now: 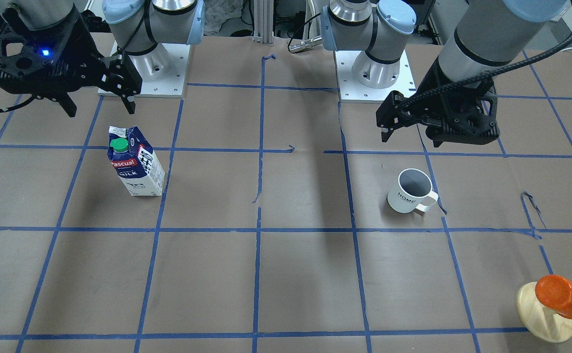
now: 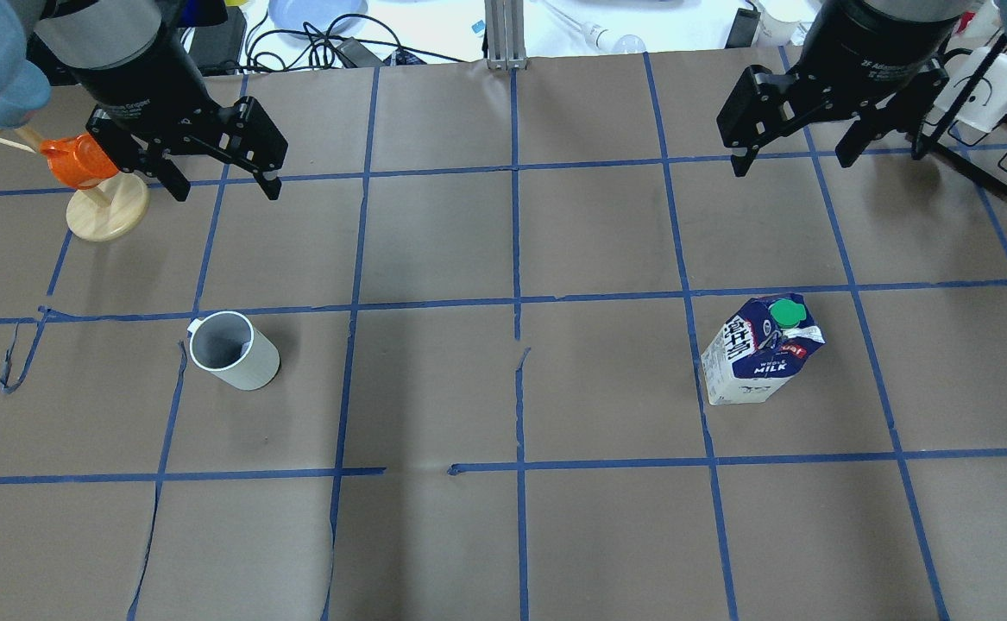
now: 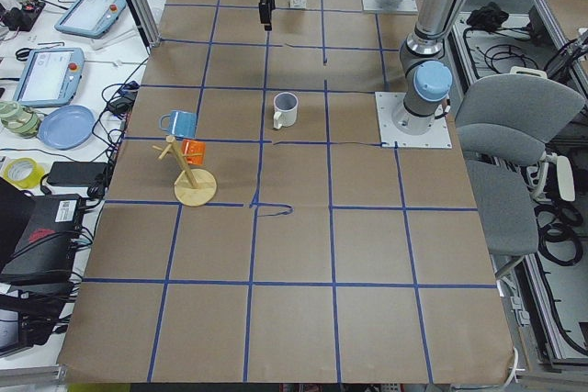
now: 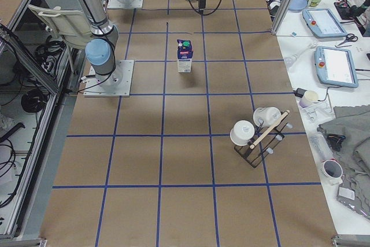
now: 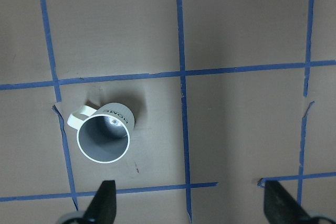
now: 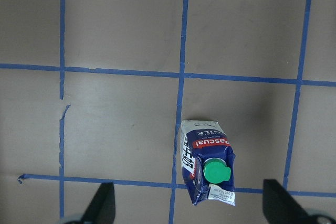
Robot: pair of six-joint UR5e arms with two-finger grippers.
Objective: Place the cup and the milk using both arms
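The white cup (image 1: 410,191) stands upright on the brown table, grey inside up; it also shows in the overhead view (image 2: 234,351) and the left wrist view (image 5: 103,137). My left gripper (image 2: 227,185) is open and empty, held high above the table, apart from the cup; its fingers (image 5: 102,205) frame bare table. The milk (image 1: 136,166) carton stands upright with its green cap on top, also seen overhead (image 2: 762,362) and in the right wrist view (image 6: 207,169). My right gripper (image 2: 792,159) is open, empty and high above it.
A wooden mug tree (image 2: 106,211) with an orange cup (image 1: 560,294) stands on the table's far left side. A black rack (image 4: 254,137) with white cups stands far right. The arm bases (image 1: 374,73) sit at the robot side. Blue tape grids the table.
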